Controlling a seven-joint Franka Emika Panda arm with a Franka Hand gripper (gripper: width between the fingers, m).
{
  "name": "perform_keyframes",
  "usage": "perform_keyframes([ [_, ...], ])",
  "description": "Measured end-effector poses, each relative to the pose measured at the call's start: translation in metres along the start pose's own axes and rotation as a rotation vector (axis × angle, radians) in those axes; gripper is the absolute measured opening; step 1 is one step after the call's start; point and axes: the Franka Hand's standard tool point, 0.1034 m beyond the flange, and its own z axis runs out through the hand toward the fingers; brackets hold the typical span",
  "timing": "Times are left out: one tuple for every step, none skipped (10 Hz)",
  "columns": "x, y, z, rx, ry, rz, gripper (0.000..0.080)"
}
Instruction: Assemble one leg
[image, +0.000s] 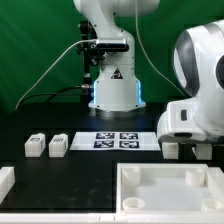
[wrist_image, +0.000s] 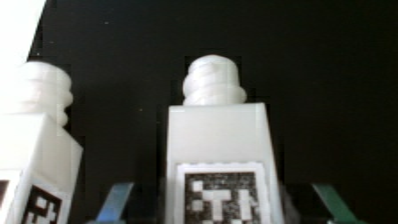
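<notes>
In the wrist view a white leg (wrist_image: 222, 140) stands between my fingers, with a rounded peg at its far end and a black-and-white tag near my jaws. My gripper (wrist_image: 224, 198) is closed on the leg: the fingertips (wrist_image: 121, 196) hold it from either side. A second leg (wrist_image: 36, 140) lies just beside it. In the exterior view my gripper (image: 186, 150) is low over the black table at the right, and a white block (image: 170, 150) shows under the hand. Two more legs (image: 35, 145) (image: 58, 147) lie at the exterior view's left.
The marker board (image: 117, 139) lies in the middle in front of the robot base (image: 113, 90). The large white panel with raised rims (image: 165, 190) lies at the front. Another white part (image: 5, 180) sits at the front left edge.
</notes>
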Motion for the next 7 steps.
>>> perform_keyframes([
  [0.0, 0.0, 0.0, 0.0, 0.0, 0.0, 0.0289],
  [0.0, 0.0, 0.0, 0.0, 0.0, 0.0, 0.029],
  [0.001, 0.0, -0.003, 0.001, 0.004, -0.002, 0.0291],
  [0.001, 0.012, -0.061, -0.061, 0.109, -0.118, 0.0291],
  [-0.01, 0.018, -0.086, -0.051, 0.102, -0.141, 0.0291],
  [-0.008, 0.026, -0.126, -0.032, 0.21, -0.178, 0.0291],
  [-0.011, 0.037, -0.167, -0.021, 0.453, -0.199, 0.0291],
])
